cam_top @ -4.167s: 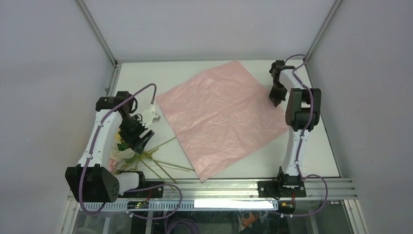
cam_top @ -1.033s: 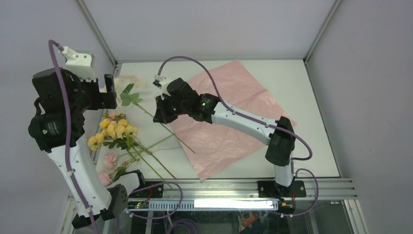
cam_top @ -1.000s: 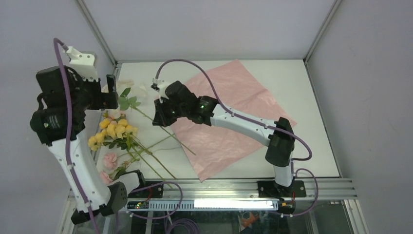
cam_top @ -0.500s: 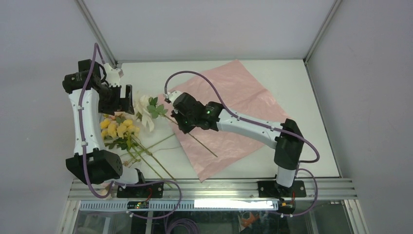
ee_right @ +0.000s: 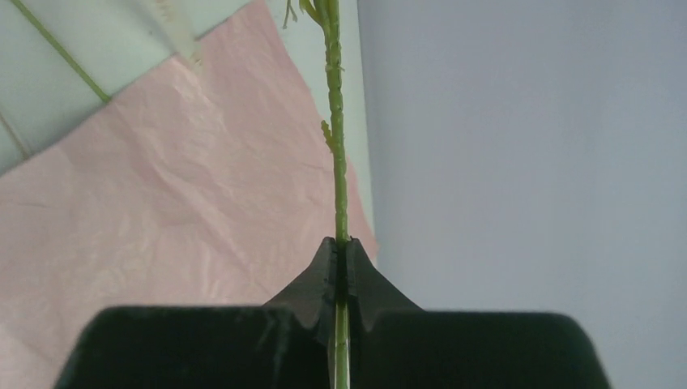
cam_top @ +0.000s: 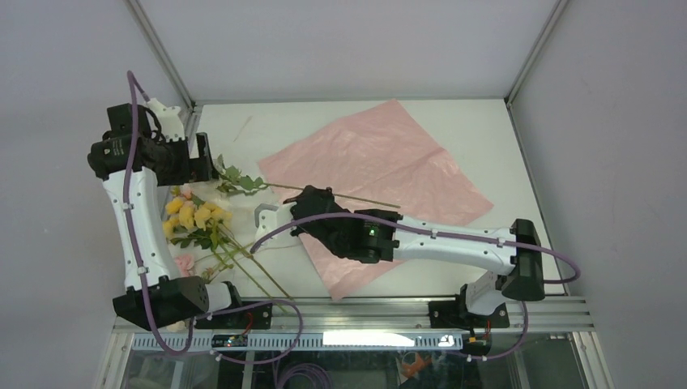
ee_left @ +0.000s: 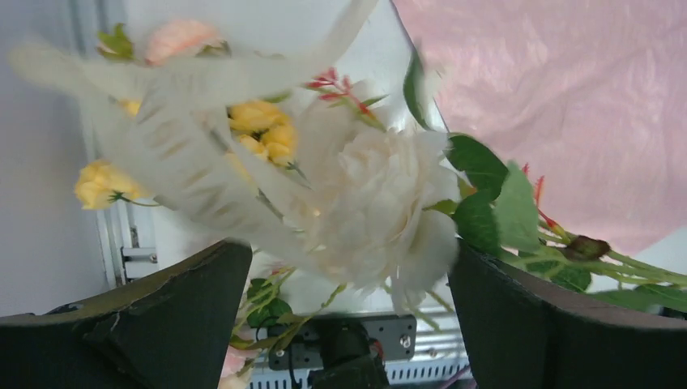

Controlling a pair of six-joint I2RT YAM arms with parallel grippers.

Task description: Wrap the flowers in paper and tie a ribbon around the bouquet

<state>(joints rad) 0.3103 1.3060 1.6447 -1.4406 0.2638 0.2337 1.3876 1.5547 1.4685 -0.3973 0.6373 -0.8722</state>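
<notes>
My right gripper is shut on a thin green stem; from above, the right gripper sits at the paper's left edge. That stem runs level across the pink paper, its leaves toward my left gripper. The left gripper is open, with the stem's white bloom between its fingers, not pinched. A blurred cream ribbon hangs close to the lens. The other flowers, yellow and pink, lie at the table's left edge.
Loose green stems fan out from the flower pile toward the near rail. Frame posts and grey walls close in the table on the left, back and right. My right arm stretches high over the paper.
The right arm has risen and swung left over the paper, turning the held stem from slanting to level across the paper. The left gripper has risen and turned, with the white bloom now between its fingers.
</notes>
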